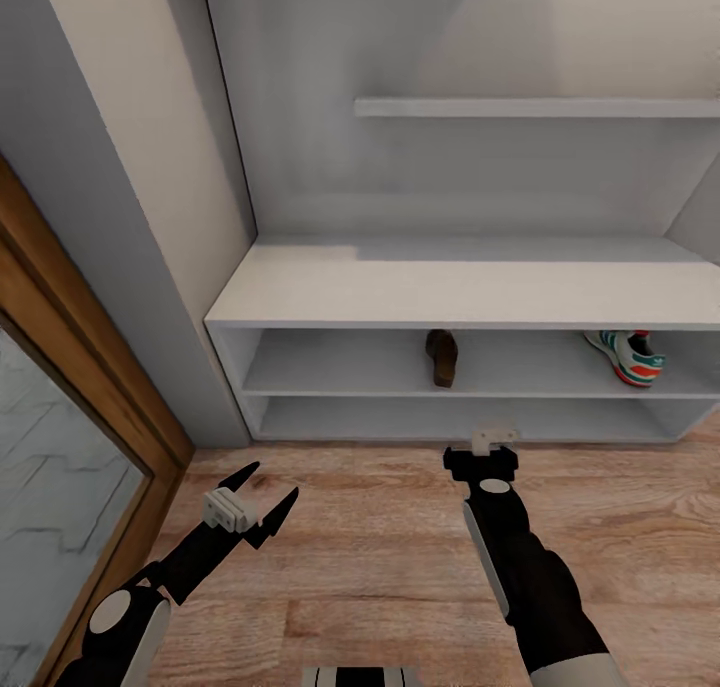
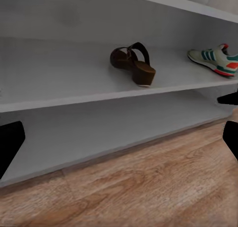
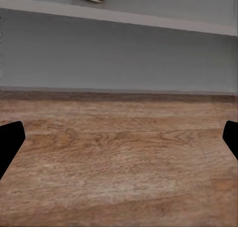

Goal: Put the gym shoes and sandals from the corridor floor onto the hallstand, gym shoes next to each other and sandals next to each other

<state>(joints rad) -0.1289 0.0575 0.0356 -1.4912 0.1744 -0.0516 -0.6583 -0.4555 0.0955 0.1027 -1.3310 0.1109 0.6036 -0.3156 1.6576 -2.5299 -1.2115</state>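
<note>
Hallstand: the wide, low, pale-grey shoe rack (image 1: 460,287) stood against the wall, with a flat top, two open shelf levels and a floating shelf on its back panel.
Sandal: one dark maroon-brown slip-on sandal (image 1: 441,356) with a tan footbed rested on the upper open shelf, near its middle, toe toward the back.
Gym shoe: one cream-white sneaker with green stripes and red-orange heel (image 1: 626,355) lay on the same shelf, well apart from the sandal, toward the rack's right end.
Floor: the warm brown wood-plank corridor floor (image 1: 380,567) in front of the rack carried no shoe within these frames.
Left end effector: the left end effector (image 1: 250,507) hovered low over the planks, fingers spread and empty.
Right end effector: the right end effector (image 1: 482,459) hung just before the lower shelf; its fingers were spread wide in the right wrist view, gripping nothing.
Progress: judged about half done; a second sandal and second sneaker were presumably elsewhere.
Advice: the base likely needed to turn away to find the remaining pair members, then set each right beside its partner, fully on the shelf.
</note>
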